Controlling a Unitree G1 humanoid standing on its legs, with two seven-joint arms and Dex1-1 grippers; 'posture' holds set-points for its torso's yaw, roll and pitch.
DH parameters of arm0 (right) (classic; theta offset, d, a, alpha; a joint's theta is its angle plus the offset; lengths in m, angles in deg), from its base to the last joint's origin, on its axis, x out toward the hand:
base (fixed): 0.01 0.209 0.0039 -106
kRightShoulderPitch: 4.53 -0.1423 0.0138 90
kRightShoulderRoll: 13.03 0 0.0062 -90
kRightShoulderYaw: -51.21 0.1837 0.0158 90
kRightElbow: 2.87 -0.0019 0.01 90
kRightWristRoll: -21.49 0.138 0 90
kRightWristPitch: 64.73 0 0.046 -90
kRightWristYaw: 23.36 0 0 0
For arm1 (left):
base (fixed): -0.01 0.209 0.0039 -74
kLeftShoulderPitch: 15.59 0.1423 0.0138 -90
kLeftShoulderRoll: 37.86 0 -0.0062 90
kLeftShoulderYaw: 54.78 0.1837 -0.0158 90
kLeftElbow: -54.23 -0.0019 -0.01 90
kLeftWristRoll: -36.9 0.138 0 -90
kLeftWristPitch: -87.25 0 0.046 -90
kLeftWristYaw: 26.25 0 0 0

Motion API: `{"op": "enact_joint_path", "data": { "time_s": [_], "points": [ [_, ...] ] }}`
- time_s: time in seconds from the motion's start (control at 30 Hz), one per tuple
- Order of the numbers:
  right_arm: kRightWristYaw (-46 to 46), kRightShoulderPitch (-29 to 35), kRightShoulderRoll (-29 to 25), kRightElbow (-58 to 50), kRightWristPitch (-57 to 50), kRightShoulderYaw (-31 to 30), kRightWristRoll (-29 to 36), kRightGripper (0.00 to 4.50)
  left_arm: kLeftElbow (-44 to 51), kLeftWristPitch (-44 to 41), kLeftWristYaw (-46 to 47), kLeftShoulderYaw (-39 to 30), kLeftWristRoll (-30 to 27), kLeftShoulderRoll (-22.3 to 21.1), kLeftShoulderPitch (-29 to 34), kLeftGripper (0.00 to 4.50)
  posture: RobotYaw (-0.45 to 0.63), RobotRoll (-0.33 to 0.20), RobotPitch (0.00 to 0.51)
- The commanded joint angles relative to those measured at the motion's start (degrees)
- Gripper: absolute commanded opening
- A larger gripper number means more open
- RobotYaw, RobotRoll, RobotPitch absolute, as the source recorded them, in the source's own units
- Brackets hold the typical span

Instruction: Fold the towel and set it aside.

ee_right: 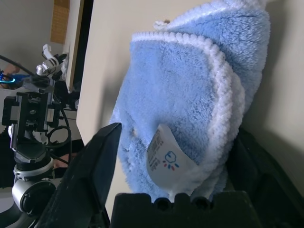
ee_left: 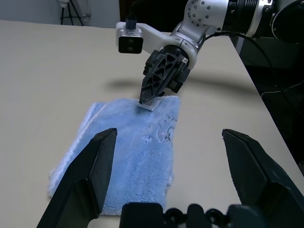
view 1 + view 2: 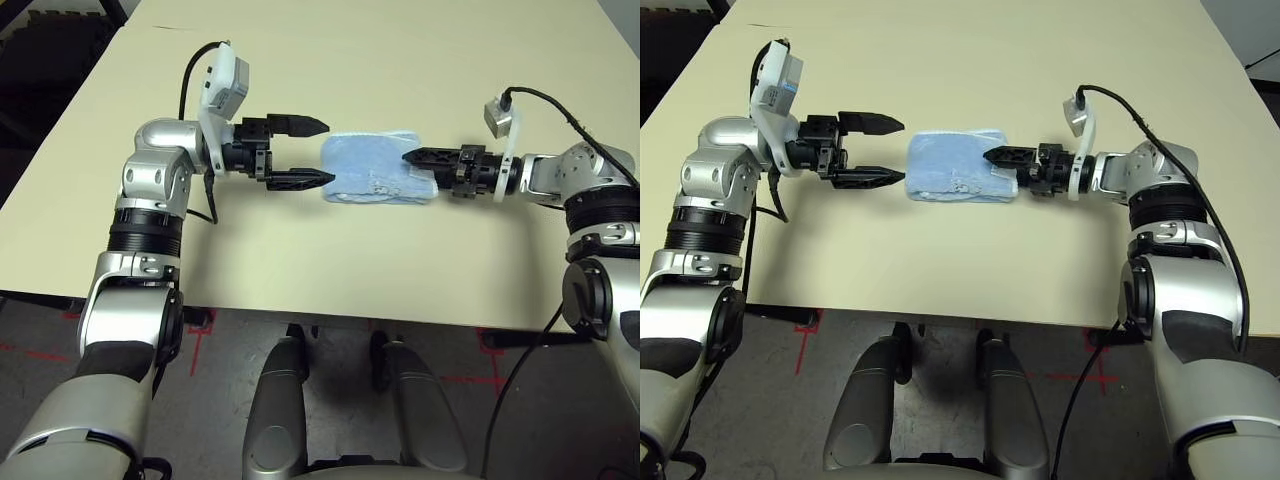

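Towel [image 3: 372, 167] lies folded on the tabletop [image 3: 400, 60], about midway between its side edges. My left gripper [image 3: 312, 152] hangs just beside it, jaws spread wide and empty. My right gripper [image 3: 412, 156] sits over the opposite end by the white tag [image 1: 164, 159], jaws partly open around that end; I cannot tell whether they grip.

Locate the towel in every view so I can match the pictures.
Left eye view: towel, centre, between both arms.
Right eye view: towel, centre.
Left wrist view, lower middle.
Right wrist view, centre.
Shared landmark: its white tag, at the right tool.
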Motion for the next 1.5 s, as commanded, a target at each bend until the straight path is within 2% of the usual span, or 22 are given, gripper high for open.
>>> {"op": "enact_joint_path", "data": {
  "time_s": [0.03, 0.3, 0.33, 0.43, 0.57, 0.8, 0.9, 0.97, 1.03, 1.23, 1.5],
  "points": [
    [0.0, 1.5, -0.1, 0.9, -1.2, -1.0, -0.4, 3.16, 1.1, -0.2, -0.2, 0.8, -0.9, 0.0, 1.2, 4.5, 0.09, 0.0, 0.301],
    [0.3, 2.5, -0.7, -0.8, -1.9, -0.7, 0.4, 0.14, 1.1, 0.0, -0.4, 1.5, -1.0, 0.1, 1.4, 4.5, 0.08, 0.0, 0.294],
    [0.2, 2.6, -0.8, -1.0, -1.8, -0.2, 0.6, 0.02, 1.2, -0.1, -0.3, 1.5, -1.0, 0.0, 1.5, 4.5, 0.08, 0.0, 0.294],
    [-0.6, 2.7, -0.9, -1.4, -0.7, 1.2, 1.2, 0.02, 1.1, -0.1, -0.3, 1.7, -1.1, -0.1, 1.6, 4.5, 0.08, 0.0, 0.291],
    [-3.0, 2.6, -0.6, -1.2, 7.3, 6.3, 2.7, 0.02, 1.2, -0.9, 0.6, 1.3, -1.5, 0.0, 2.0, 4.5, 0.06, 0.0, 0.286],
    [-14.2, -1.7, 2.3, 4.0, 33.1, 20.6, 7.7, 0.02, 0.3, -2.1, 1.9, 0.9, -2.0, 0.6, 1.6, 4.5, 0.03, 0.0, 0.279],
    [-17.8, -3.4, 2.6, 6.7, 41.7, 23.4, 8.1, 0.02, 0.1, -2.1, 2.1, 0.8, -2.2, 0.8, 1.5, 4.5, 0.03, 0.0, 0.277],
    [-22.2, -4.5, 1.8, 9.4, 51.3, 25.5, 7.5, 0.02, 0.0, -1.1, 2.5, 0.4, -2.6, 1.4, 1.3, 4.5, 0.02, 0.0, 0.273],
    [-25.4, -5.1, 0.9, 12.0, 59.0, 26.4, 6.7, 0.02, -0.2, 0.5, 2.7, 0.3, -2.4, 1.9, 1.1, 4.5, 0.02, 0.0, 0.272],
    [-30.4, -4.8, -0.3, 16.6, 68.5, 26.4, 5.0, 0.02, -2.3, 3.4, 3.8, 0.3, -1.7, 2.4, 0.6, 4.5, 0.01, 0.0, 0.27],
    [-34.0, -3.4, -2.8, 19.1, 73.0, 26.9, 4.4, 0.02, -4.7, 5.1, 4.1, 0.6, -1.3, 1.9, 0.4, 4.5, 0.01, 0.0, 0.274]
  ]
}}
